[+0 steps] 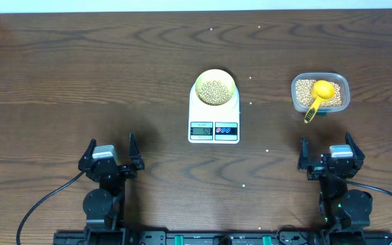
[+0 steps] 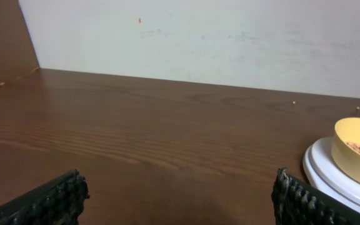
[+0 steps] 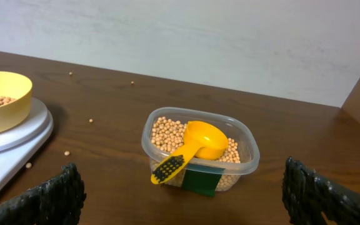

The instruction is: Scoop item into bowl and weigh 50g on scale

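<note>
The pale-yellow bowl (image 1: 215,87) stands on the white scale (image 1: 214,126) at mid-table and holds tan beans (image 1: 215,90). The bowl (image 2: 358,152) and scale (image 2: 330,178) also show at the right edge of the left wrist view, and the bowl (image 3: 2,100) on the scale (image 3: 14,140) at the left of the right wrist view. More beans (image 3: 167,132) fill a clear container (image 3: 199,150) with a yellow scoop (image 3: 195,149) resting in it. My left gripper (image 1: 111,150) sits open near the front left, and my right gripper (image 1: 327,151) open at the front right. Both are empty.
The clear container (image 1: 320,93) with the scoop (image 1: 318,96) sits right of the scale. A few stray beans (image 1: 267,150) lie scattered on the dark wooden table (image 1: 80,82). A pale wall runs behind the table's far edge.
</note>
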